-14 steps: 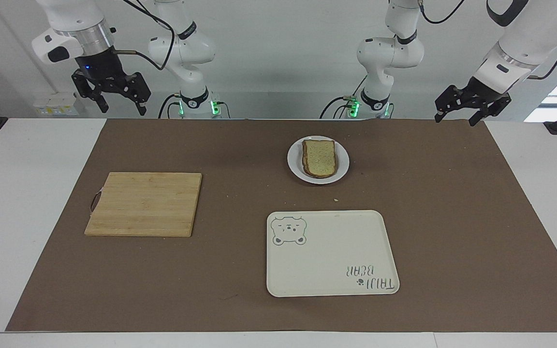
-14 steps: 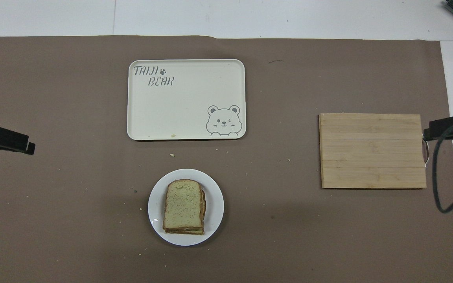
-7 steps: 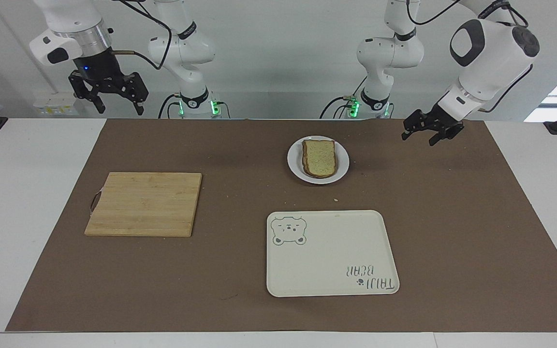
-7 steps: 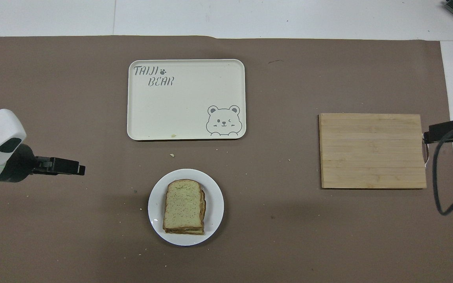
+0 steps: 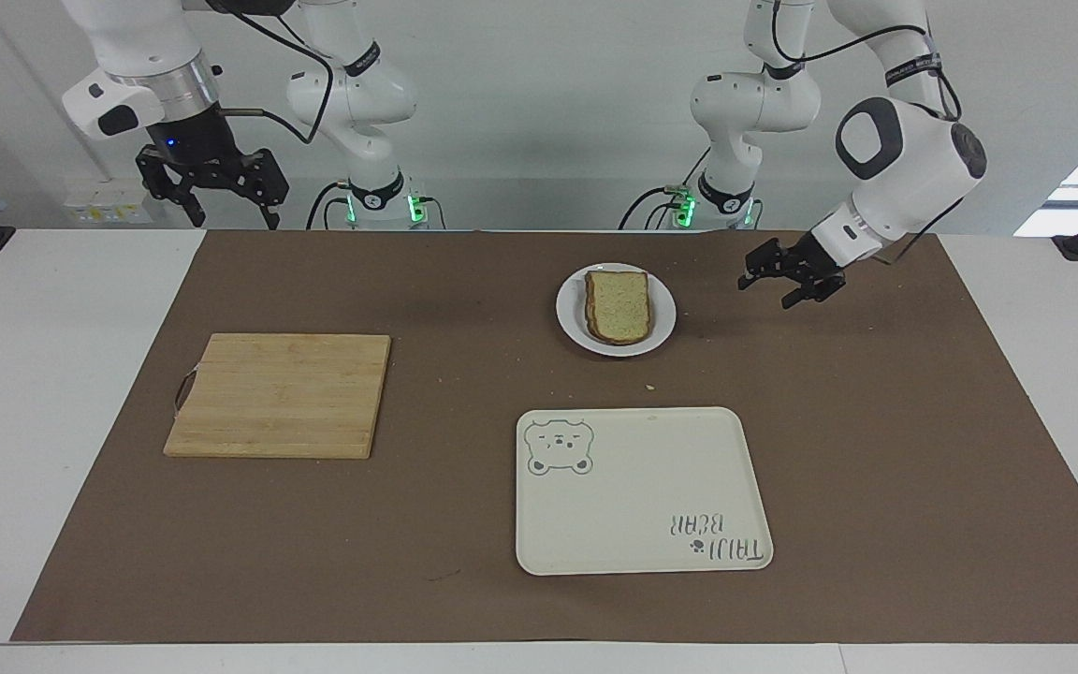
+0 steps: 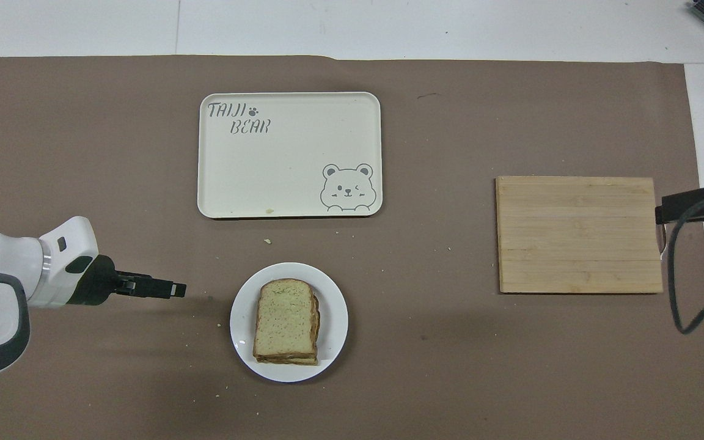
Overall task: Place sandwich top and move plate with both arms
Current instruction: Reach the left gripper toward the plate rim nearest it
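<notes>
Since a moment ago the left gripper (image 5: 776,284) has swung in low beside the plate (image 5: 616,344), jaws spread and empty. On that plate, apart from them, lies the sandwich top (image 5: 619,304). Right gripper (image 5: 217,191) waits open over the table's edge near the right arm's end.

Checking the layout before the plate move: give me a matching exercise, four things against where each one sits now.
Things:
1. sandwich top
2. plate
3. tray
4. cutting board

Places:
A. farther from the robots than the plate, nothing on it
B. toward the right arm's end of the table, bare
C. uppermost slice of the stack on the plate
D. on the brown mat, with the left tool hovering over the mat beside it

Pairs: 1-C, 2-D, 3-A, 4-B.

The right tool waits raised near the table's edge, at its own end.
</notes>
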You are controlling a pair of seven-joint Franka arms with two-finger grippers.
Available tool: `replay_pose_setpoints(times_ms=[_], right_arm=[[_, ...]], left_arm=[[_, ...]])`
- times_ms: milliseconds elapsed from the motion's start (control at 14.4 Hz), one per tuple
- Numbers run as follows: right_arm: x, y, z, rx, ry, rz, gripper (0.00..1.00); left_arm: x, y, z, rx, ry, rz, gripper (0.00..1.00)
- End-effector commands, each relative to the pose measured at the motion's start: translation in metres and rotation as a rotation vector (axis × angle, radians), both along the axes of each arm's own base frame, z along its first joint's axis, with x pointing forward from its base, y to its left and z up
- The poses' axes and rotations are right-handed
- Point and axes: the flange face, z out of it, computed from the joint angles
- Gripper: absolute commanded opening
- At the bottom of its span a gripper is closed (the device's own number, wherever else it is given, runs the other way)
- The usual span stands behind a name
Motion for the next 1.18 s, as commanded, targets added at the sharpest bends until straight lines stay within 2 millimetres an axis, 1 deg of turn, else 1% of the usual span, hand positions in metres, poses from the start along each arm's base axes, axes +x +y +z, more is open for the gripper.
replay_pose_setpoints(times_ms=[0, 139, 208, 277, 347, 416, 485, 555, 693, 832, 901, 1109], right_arm=[[-0.005, -0.004, -0.001, -0.001, 0.0, 0.024, 1.0], [-0.006, -0.004, -0.001, 0.0, 0.002, 0.024, 1.0], [-0.006, -0.004, -0.001, 0.0, 0.002, 0.022, 1.0], [-0.006, -0.004, 0.0, 0.0, 0.002, 0.022, 1.0], [-0.006, -0.004, -0.001, 0.0, 0.003, 0.022, 1.0], [-0.006, -0.005, 0.0, 0.0, 0.002, 0.021, 1.0], [-0.006, -0.004, 0.0, 0.0, 0.002, 0.022, 1.0], [-0.006, -0.005, 0.0, 0.0, 0.002, 0.021, 1.0], [-0.005, -0.005, -0.001, 0.0, 0.004, 0.022, 1.0], [-0.005, -0.005, 0.0, 0.0, 0.002, 0.021, 1.0], [-0.005, -0.005, 0.0, 0.0, 0.002, 0.019, 1.0], [-0.004, -0.006, 0.001, -0.001, -0.004, 0.013, 1.0]], left_arm=[[-0.021, -0.012, -0.026, -0.055, -0.018, -0.033, 1.0], [-0.038, -0.015, -0.047, -0.104, -0.006, -0.051, 1.0], [-0.047, -0.015, -0.061, -0.112, 0.009, -0.033, 0.98], [-0.054, -0.025, -0.069, -0.108, 0.003, -0.038, 0.94], [-0.06, -0.034, -0.076, -0.112, 0.006, -0.034, 0.86], [-0.063, -0.038, -0.08, -0.13, 0.018, -0.012, 0.8], [-0.066, -0.042, -0.083, -0.144, 0.026, -0.001, 0.72], [-0.069, -0.054, -0.085, -0.147, 0.026, -0.01, 0.65], [-0.073, -0.063, -0.09, -0.138, 0.019, -0.015, 0.56], [-0.076, -0.065, -0.092, -0.139, 0.025, -0.013, 0.47], [-0.077, -0.068, -0.094, -0.133, 0.023, -0.02, 0.47], [-0.08, -0.07, -0.108, -0.121, 0.043, -0.005, 0.47]])
